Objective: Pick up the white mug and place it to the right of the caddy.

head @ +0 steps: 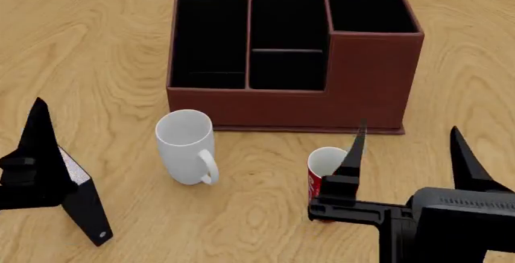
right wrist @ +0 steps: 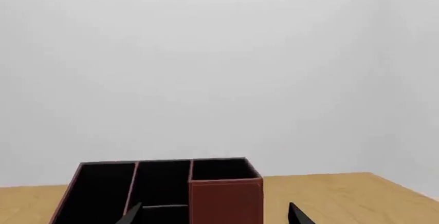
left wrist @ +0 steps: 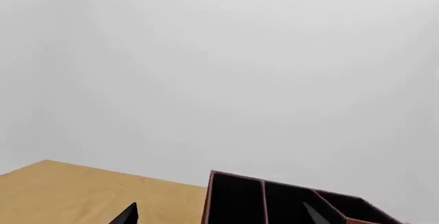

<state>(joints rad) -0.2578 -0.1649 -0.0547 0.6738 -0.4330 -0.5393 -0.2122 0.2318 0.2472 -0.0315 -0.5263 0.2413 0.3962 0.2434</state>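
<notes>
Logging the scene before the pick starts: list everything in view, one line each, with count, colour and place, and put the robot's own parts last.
white mug: one, glossy white, upright on the table in front of the caddy's left half, handle toward the robot.
red mug: one, red with white pattern, upright in front of the caddy's right half, partly hidden by the right hand.
caddy: one, reddish-brown with black-lined compartments, at the far middle of the table.
black book: one, black cover with pale page edge, near left, partly behind the left hand.
table: one, light wood grain, under everything.
left hand: one, black, near left, holding nothing.
right hand: one, black, near right, fingers spread, holding nothing.
</notes>
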